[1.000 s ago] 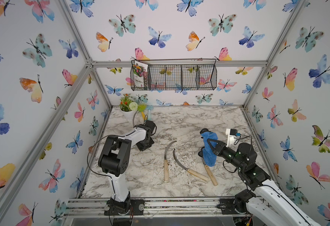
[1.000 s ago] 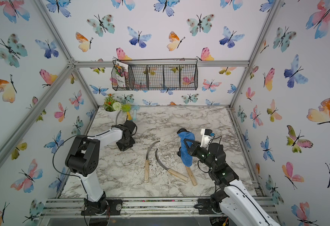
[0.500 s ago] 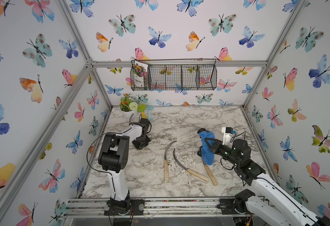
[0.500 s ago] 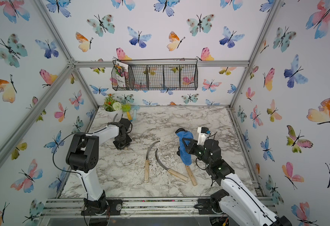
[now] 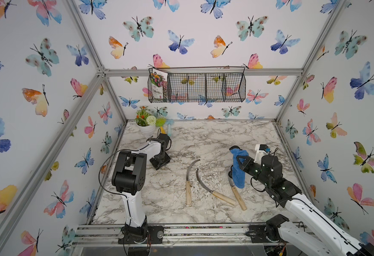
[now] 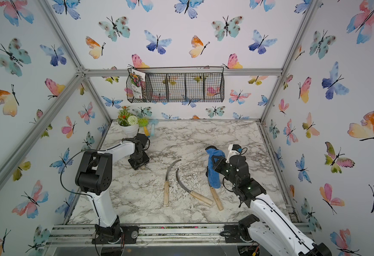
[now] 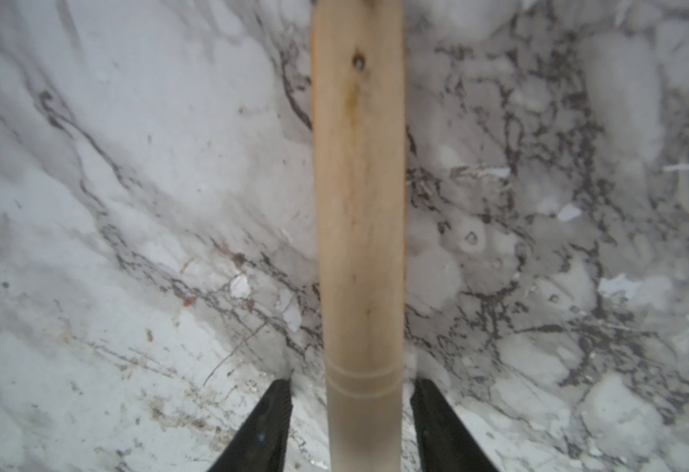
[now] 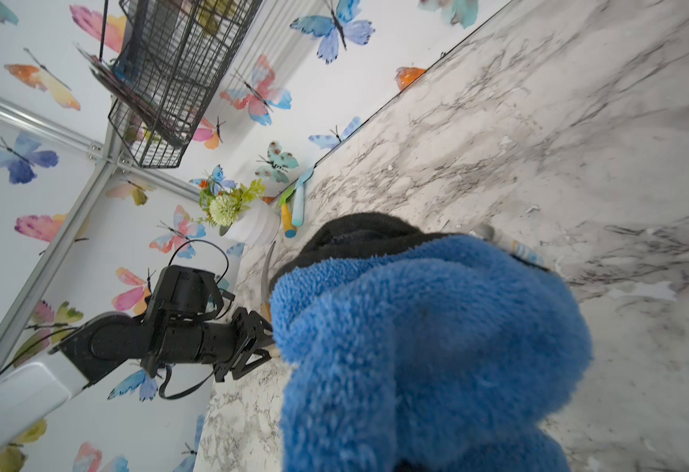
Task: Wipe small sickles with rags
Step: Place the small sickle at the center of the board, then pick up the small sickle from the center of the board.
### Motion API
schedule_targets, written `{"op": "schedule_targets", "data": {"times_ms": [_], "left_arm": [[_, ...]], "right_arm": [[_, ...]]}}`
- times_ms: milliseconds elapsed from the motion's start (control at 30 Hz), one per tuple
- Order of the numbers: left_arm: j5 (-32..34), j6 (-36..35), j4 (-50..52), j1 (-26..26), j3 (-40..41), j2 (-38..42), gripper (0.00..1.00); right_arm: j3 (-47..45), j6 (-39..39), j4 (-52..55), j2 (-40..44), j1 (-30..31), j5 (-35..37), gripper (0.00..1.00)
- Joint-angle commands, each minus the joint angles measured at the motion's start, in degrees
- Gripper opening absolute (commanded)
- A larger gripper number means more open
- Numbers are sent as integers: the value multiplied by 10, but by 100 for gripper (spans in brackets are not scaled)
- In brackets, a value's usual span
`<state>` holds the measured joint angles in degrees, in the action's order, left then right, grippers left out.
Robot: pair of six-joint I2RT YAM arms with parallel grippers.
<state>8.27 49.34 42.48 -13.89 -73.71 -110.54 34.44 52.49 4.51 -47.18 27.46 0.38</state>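
Marble-print tabletop (image 5: 203,137), butterfly-paper walls, layout same as a second ago. Diff: left gripper (image 5: 159,160) was clamped then, and its jaws now stand apart. It has also shifted a little toward the left wall. Right gripper is a little lower, with the rag (image 5: 239,172) hanging slightly further right.

Left to right in both top views:
- White flower pot (image 5: 147,129) sits in the back-left corner, with the toy tools (image 5: 169,130) just beside it against the back wall.
- Wire basket (image 5: 203,88) hangs on the back wall, seed packet (image 5: 158,85) in its leftmost compartment.
- Left gripper is low over the table, in front of the pot.
- Three small sickles lie flat mid-table, handles toward the front rail: left sickle (image 5: 188,192), middle sickle (image 5: 223,198), right sickle (image 5: 239,198).
- The right sickle's blade is mostly hidden behind the rag.
- Right gripper (image 5: 240,159) is closed on the rag's upper part, and the cloth hangs down over that blade.

Per-view extras:
- Left wrist view shows the fourth sickle (image 7: 359,224), wooden handle on the marble between the two black fingertips (image 7: 271,421). There is a gap on each side, no contact.
- Top views hide that sickle under the gripper.
- Right wrist view shows a thin grey blade (image 8: 267,265) curving away from the left gripper's tips toward the pot. It also shows a black cuff at the rag's top edge.
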Motion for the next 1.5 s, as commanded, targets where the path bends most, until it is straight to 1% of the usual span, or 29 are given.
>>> {"op": "schedule_targets", "data": {"times_ms": [0,33,67,133,200,333,367,433,467,500,533,567,600,633,667,700,800,900,967,1033,1167,1200,1233,1267,1300,1333,1400,1433,1467], "left_arm": [[27,3,5,2,21,38,58],[23,-2,-6,1,30,57,59],[7,-14,-29,-1,47,86,59],[-36,-33,-78,-1,83,141,57],[-75,-51,-135,-5,119,204,53],[-80,-59,-230,-31,194,324,42],[-78,-58,-266,-41,223,361,39],[-99,-78,-372,-55,301,440,40],[-118,-83,-425,-56,344,490,42],[-127,-81,-455,-55,377,526,49],[-133,-82,-470,-55,405,565,86],[-142,-84,-476,-56,426,598,96],[-146,-85,-470,-55,437,623,99],[-145,-89,-451,-56,442,646,93],[-140,-96,-431,-57,447,666,81],[-140,-99,-424,-58,453,679,79],[-158,-107,-388,-66,460,696,79],[-147,-107,-357,-97,465,686,80],[-120,-93,-346,-134,472,676,77],[-95,-82,-359,-177,486,670,79],[9,-41,-333,-281,475,644,81],[19,-36,-334,-290,470,637,80],[17,-49,-346,-291,466,629,73],[15,-72,-371,-291,471,624,62],[26,-83,-384,-291,478,622,57],[47,-84,-396,-291,488,624,53],[70,-68,-417,-291,513,634,52],[56,-77,-428,-291,523,640,64],[38,-85,-427,-291,527,644,94]], "right_arm": [[41,70,95,11,3,106,1],[55,87,132,11,2,123,1],[72,74,160,13,2,130,1],[95,-37,130,15,2,98,1],[112,-72,135,13,2,76,1],[77,-115,57,38,2,11,2],[72,-116,58,48,2,23,2],[65,-111,74,69,2,69,2],[60,-110,77,84,2,92,3],[54,-109,76,98,2,104,3],[46,-111,71,114,3,125,3],[40,-113,66,127,2,138,3],[37,-111,67,133,2,154,3],[36,-108,67,135,2,166,3],[40,-106,72,131,2,175,4],[44,-110,69,122,2,169,4],[65,-113,73,51,2,158,3],[80,-111,69,-24,2,131,3],[84,-119,58,-53,2,102,3],[66,-132,19,-55,2,83,3],[18,-117,-22,-29,2,132,3],[18,-110,-12,-28,2,145,3],[22,-105,0,-34,2,152,3],[29,-105,10,-40,2,152,3],[36,-108,19,-45,2,148,3],[45,-110,34,-52,3,142,3],[52,-126,50,-54,2,129,2],[41,-133,31,-49,2,110,2],[27,-135,12,-42,2,103,3]]}}
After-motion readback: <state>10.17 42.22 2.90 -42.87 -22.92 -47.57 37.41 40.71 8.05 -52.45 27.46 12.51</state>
